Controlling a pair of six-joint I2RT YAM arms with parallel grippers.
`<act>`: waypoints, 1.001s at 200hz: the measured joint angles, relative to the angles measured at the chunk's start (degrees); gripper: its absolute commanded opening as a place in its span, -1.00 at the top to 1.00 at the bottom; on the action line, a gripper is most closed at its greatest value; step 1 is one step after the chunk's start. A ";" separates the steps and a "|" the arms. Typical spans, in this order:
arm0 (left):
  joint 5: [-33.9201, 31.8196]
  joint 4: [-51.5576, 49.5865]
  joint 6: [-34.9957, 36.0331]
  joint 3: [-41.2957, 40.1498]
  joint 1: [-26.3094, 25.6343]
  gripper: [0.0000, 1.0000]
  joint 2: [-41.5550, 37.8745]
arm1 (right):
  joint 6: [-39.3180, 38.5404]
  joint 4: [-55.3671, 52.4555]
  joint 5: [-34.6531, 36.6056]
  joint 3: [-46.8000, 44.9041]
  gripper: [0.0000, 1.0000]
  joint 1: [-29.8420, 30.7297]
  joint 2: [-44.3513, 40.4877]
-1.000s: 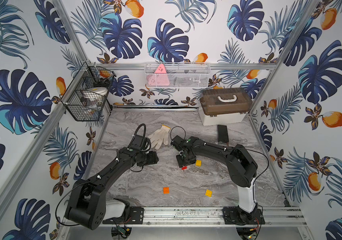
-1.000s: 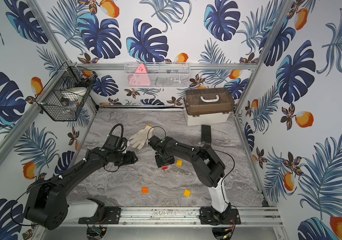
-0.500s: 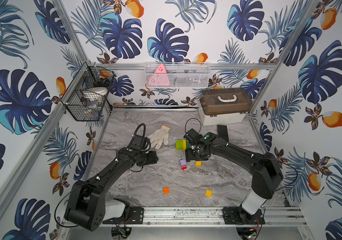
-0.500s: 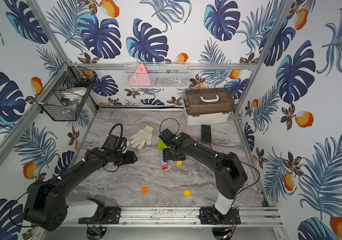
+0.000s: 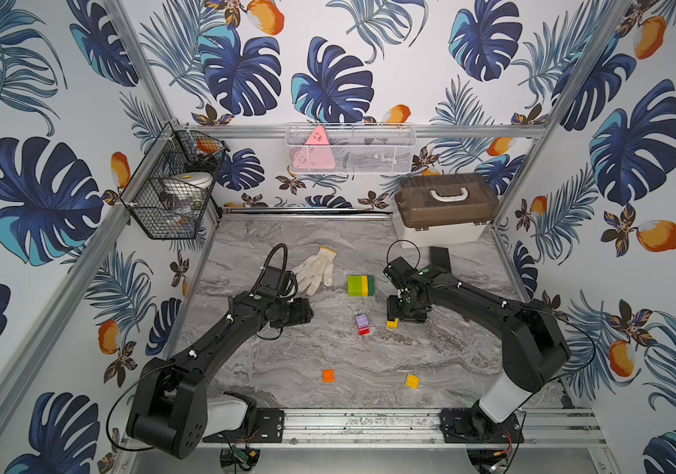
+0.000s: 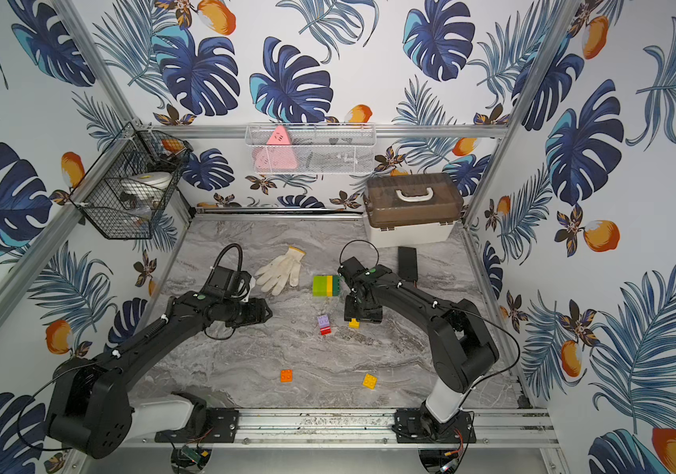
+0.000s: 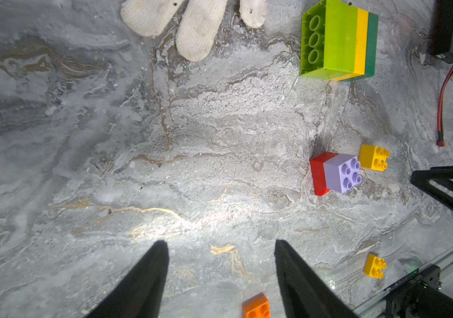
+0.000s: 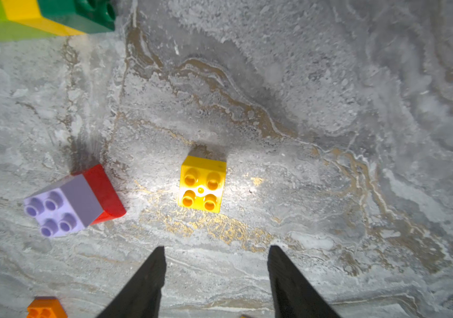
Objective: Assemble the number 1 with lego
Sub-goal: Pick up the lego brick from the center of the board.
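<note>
The lime-yellow-dark green layered block (image 5: 361, 285) (image 6: 326, 285) lies on its side on the marble table, near the glove. In front of it stands a lilac brick on a red one (image 5: 362, 324) (image 7: 335, 173) (image 8: 74, 201). A loose yellow brick (image 8: 202, 184) (image 5: 392, 324) sits studs up just ahead of my right gripper (image 8: 217, 250) (image 5: 404, 316), which hovers open and empty over it. My left gripper (image 7: 221, 245) (image 5: 305, 314) is open and empty, off to the left of the bricks. An orange brick (image 5: 328, 375) (image 7: 257, 307) and another yellow brick (image 5: 412, 381) (image 7: 374, 265) lie near the front.
A white knitted glove (image 5: 315, 269) lies behind the left gripper. A brown-lidded storage box (image 5: 445, 213) stands at the back right, with a black device (image 5: 438, 258) in front of it. A black wire basket (image 5: 176, 193) and a white mesh basket (image 5: 350, 147) hang on the walls.
My right gripper has pulled back to the right, away from the middle, uncovering the layered block on the table, and now hangs over the yellow brick. The left arm has not moved.
</note>
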 measured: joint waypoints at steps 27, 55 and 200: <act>0.07 0.00 0.00 0.00 0.00 -0.34 0.11 | 0.02 1.40 -0.70 0.15 -0.24 -0.31 2.03; 0.39 0.02 0.00 0.00 0.00 -0.34 0.42 | 0.92 2.75 -0.74 0.87 -0.21 -0.44 4.33; 0.63 0.02 0.00 0.00 0.00 -0.34 0.68 | 1.38 4.66 -1.49 2.71 0.50 -1.07 9.46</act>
